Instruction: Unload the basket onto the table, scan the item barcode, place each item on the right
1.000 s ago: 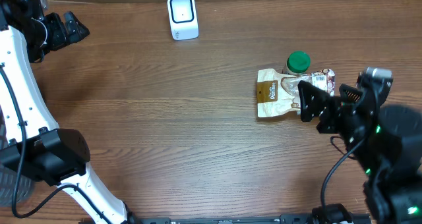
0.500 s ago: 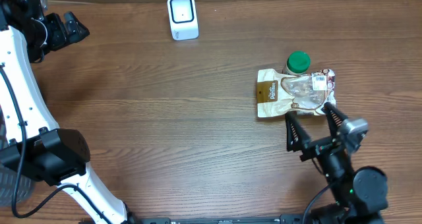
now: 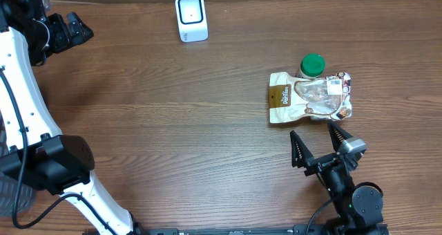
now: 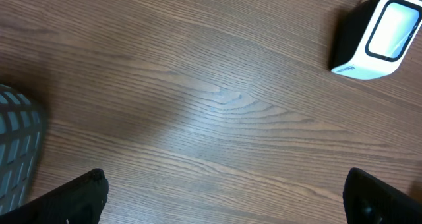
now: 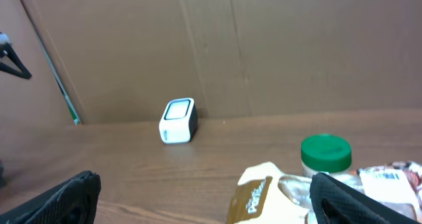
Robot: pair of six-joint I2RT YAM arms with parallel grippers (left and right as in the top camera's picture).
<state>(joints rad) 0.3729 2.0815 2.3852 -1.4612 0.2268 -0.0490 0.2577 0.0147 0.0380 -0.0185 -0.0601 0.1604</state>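
Observation:
The item, a brown and cream snack pouch (image 3: 304,100), lies flat at the right of the table with a white barcode label (image 3: 335,84) facing up at its right end. The white scanner (image 3: 190,17) stands at the far edge. My right gripper (image 3: 315,139) is open just in front of the pouch and apart from it. In the right wrist view the pouch (image 5: 264,194) lies between and beyond the open right gripper (image 5: 204,199), with the scanner (image 5: 178,120) far behind. My left gripper (image 3: 81,26) is open at the far left, with the scanner (image 4: 379,36) at the upper right of its view.
A jar with a green lid (image 3: 312,65) stands touching the pouch's far edge. A cardboard wall (image 5: 264,46) closes the back of the table. A grey ribbed object (image 4: 16,145) lies at the left edge of the left wrist view.
My right arm has pulled back from over the pouch toward the table's front edge, uncovering the pouch. The left arm, pouch and scanner have not moved.

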